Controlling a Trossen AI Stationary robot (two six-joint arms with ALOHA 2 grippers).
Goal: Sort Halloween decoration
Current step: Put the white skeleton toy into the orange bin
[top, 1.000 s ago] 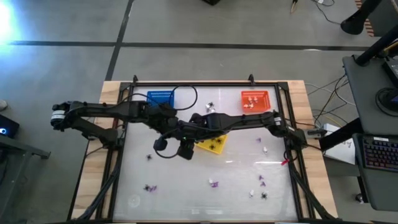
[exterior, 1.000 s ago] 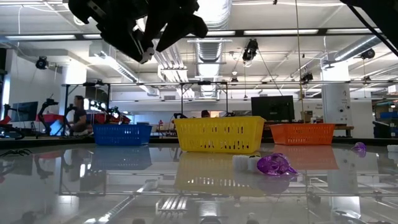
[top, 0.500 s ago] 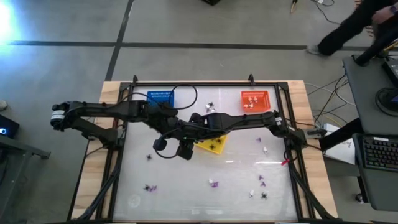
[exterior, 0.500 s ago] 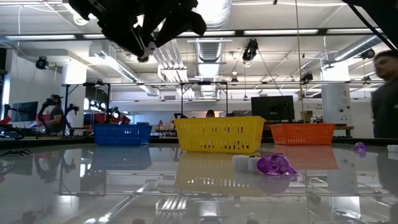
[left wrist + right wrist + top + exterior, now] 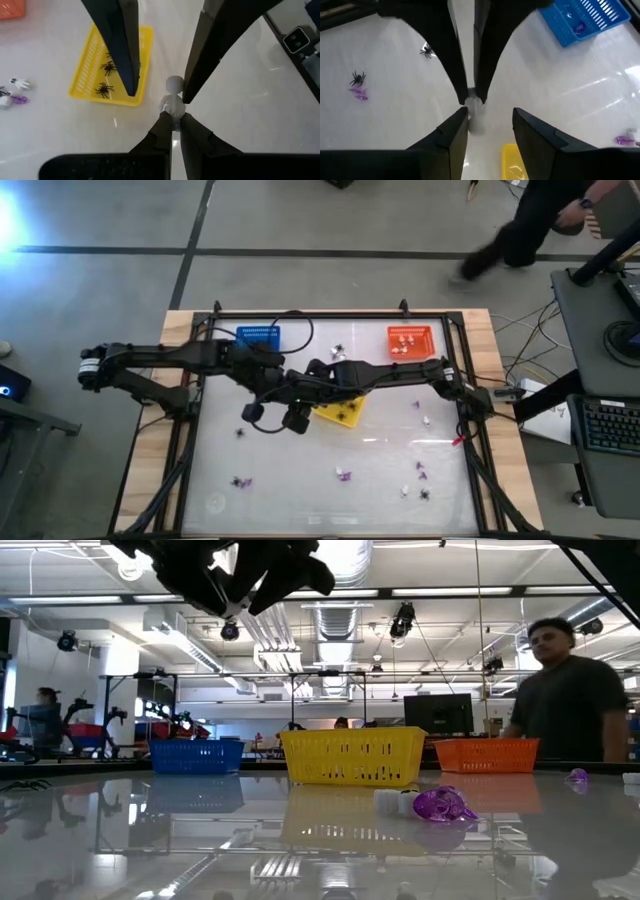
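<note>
both jaws: left gripper (image 5: 171,116) is clamping a white piece (image 5: 172,96); right gripper (image 5: 490,120) is standing apart around it. tiny, light, rigid, probably slippery, so it wants pinching mid-body.

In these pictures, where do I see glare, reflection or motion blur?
High view: strong white glare at the upper left corner, and the walking person is smeared by motion. Low view: the glossy white table mirrors the yellow plastic basket and ceiling lights. Right wrist view: bright streaks of glare beside the blue plastic basket.
</note>
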